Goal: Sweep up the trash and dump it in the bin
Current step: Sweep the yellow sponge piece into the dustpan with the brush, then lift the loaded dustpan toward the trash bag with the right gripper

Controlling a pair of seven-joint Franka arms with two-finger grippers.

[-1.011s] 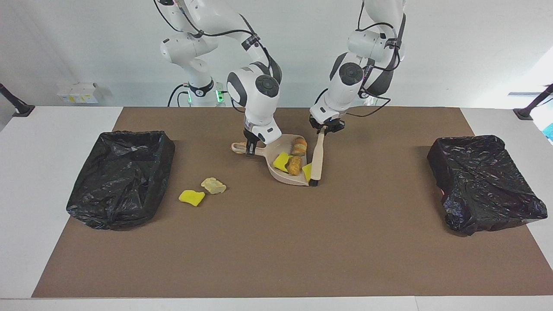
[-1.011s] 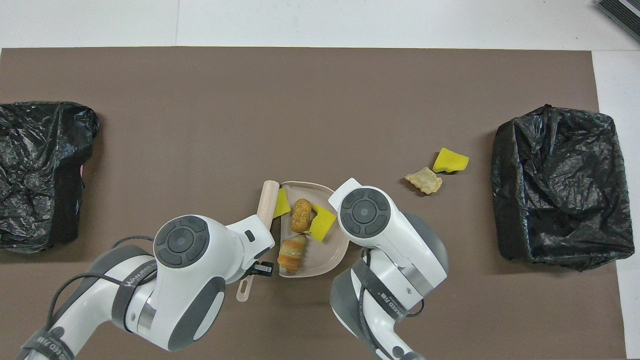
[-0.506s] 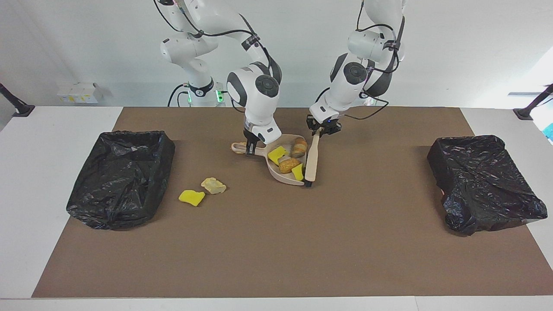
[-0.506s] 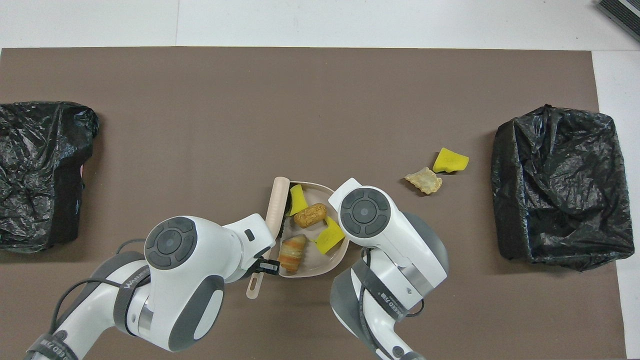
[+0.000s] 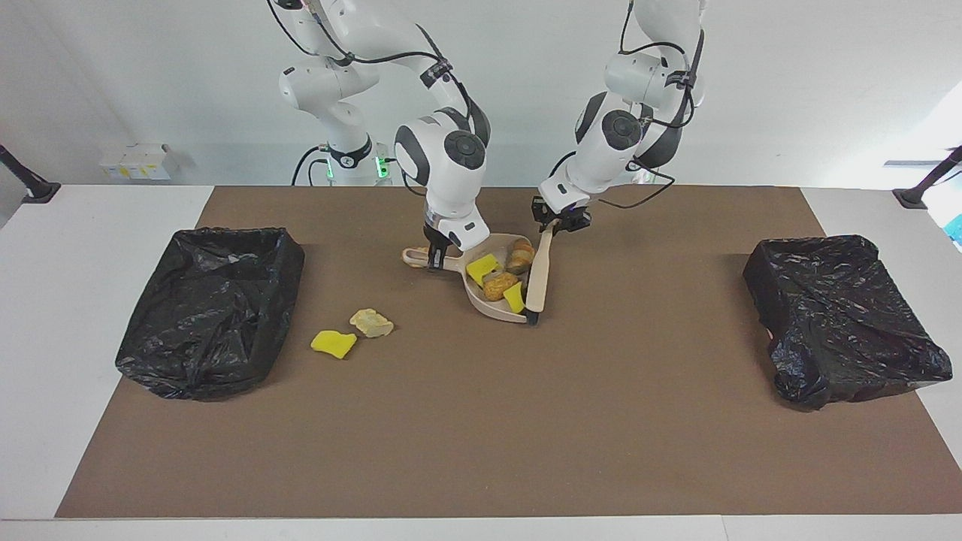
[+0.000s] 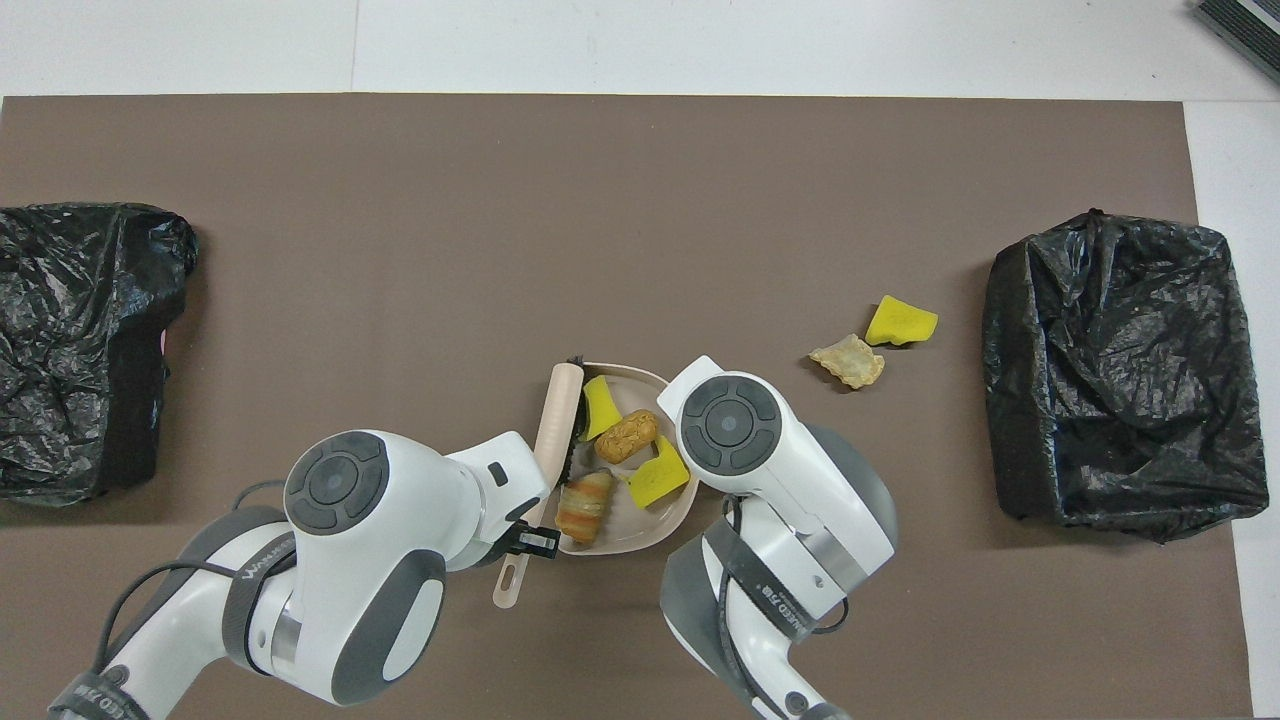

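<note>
Change since earlier: brush head has swept further into the pan mouth; the scraps inside sit bunched deeper.
Bins: two black bag-lined bins, one (image 5: 210, 308) at the right arm's end of the table, one (image 5: 842, 315) at the left arm's end.
Mat: brown table mat (image 5: 481, 421), carrying everything.
Dustpan: beige plastic dustpan (image 5: 497, 312) near the robots at mid-table, mouth facing the left arm's side.
Brush: beige long-handled brush (image 5: 538, 272) held slanting along the pan's open edge, bristles down.
Right gripper (image 5: 434, 259): clamped on the dustpan handle, steadying it.
Left gripper (image 5: 554, 223): fingers closed tight round the brush handle's upper end.
Trash in pan: two yellow spongy chunks (image 6: 598, 405) and two tan bread-like lumps (image 6: 626, 436).
Trash loose: one yellow chunk (image 5: 334, 343) and one pale crust-like scrap (image 5: 371, 323), touching, on the mat just beside the bin at the right arm's end.
Step in hand: judged to be finishing the sweep-in. Keep pan lip flat on the mat, brush low, then tilt the pan back before lifting.
</note>
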